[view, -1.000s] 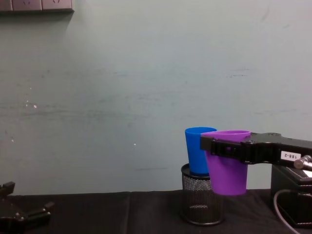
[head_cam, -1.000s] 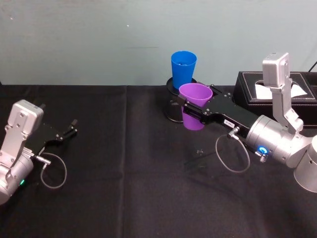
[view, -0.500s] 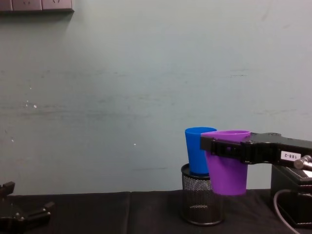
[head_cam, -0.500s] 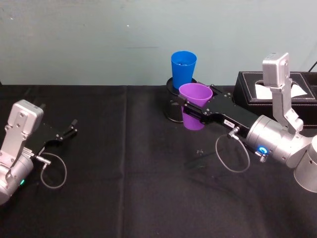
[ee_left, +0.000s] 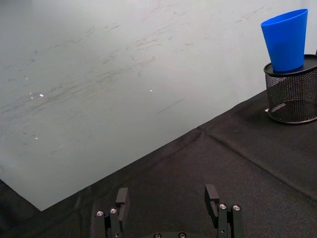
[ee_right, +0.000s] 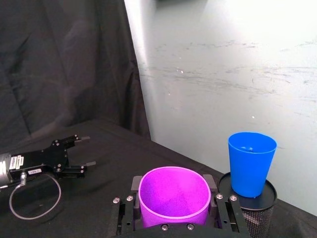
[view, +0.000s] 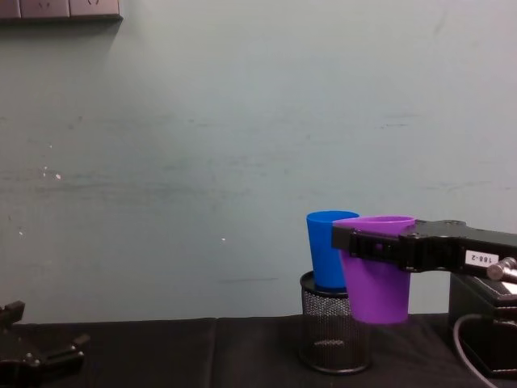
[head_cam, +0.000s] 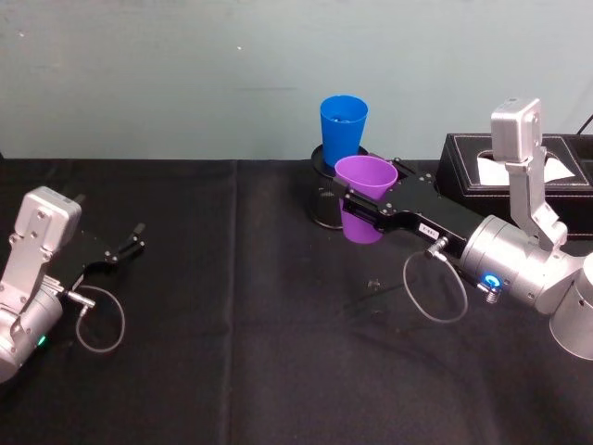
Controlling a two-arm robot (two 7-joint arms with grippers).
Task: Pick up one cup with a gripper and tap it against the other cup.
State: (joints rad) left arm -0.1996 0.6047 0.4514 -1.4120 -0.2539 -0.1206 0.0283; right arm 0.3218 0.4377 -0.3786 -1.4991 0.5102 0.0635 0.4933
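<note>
We see right gripper (head_cam: 363, 209) clamped on purple cup (head_cam: 365, 176), jaws either side of wall just under rim.
- Purple cup upright, off counter (head_cam: 241, 324), just in front of mesh holder (view: 334, 339).
- Blue cup (head_cam: 343, 128) stands on top of mesh holder. Contact between cups: we cannot tell, maybe small gap.
- We judge purple cup light, with thin, smooth, flexible wall. Hold near rim suits taper; moderate squeeze.
- Blue cup unsecured, so tap softly.
- Left gripper (ee_left: 167, 198) far left of mesh holder, low, jaws apart, empty.

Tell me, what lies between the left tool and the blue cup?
Nothing but bare black tablecloth between left tool and blue cup, per the head view.
</note>
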